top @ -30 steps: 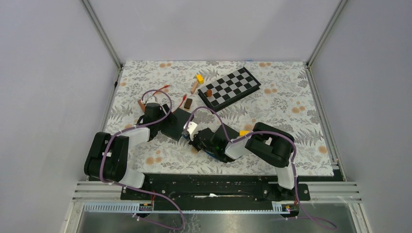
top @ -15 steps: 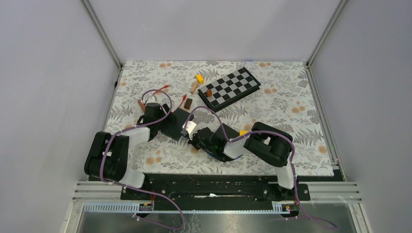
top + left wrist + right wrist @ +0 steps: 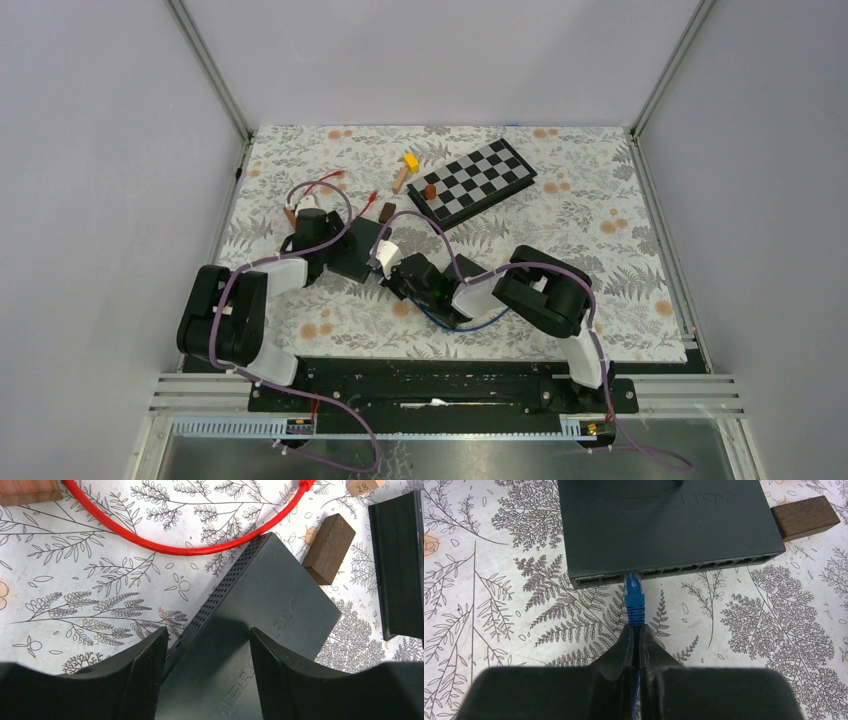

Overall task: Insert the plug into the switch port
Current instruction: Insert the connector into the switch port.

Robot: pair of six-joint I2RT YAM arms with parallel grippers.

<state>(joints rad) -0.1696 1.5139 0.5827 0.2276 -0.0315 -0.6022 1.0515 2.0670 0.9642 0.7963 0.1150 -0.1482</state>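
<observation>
two hands meet at the black network switch [image 3: 664,525], which lies flat on the leaf-patterned bench [image 3: 600,230], left of the middle and a little toward the arms. the right hand [image 3: 637,630] is pinched tight on the blue cable [image 3: 478,323] just behind the plug [image 3: 634,597]. the plug's blue boot sticks straight out ahead of the fingertips. its clear tip is at the mouth of the third port from the left in the right wrist view (whether it has seated inside i cannot tell). the row of ports runs along the switch's side that faces this hand.

the left hand [image 3: 207,635] comes at the switch from the opposite side. its fingers [image 3: 145,680] are spread wide, with the switch's end between them. whether the pads press on the casing i cannot tell.

a red cable [image 3: 185,547] curves over the bench just beyond the switch. a dark wooden block [image 3: 329,549] lies beside the switch's far corner. farther back sits a chessboard [image 3: 472,180], with a yellow block [image 3: 411,160] near its left end.
</observation>
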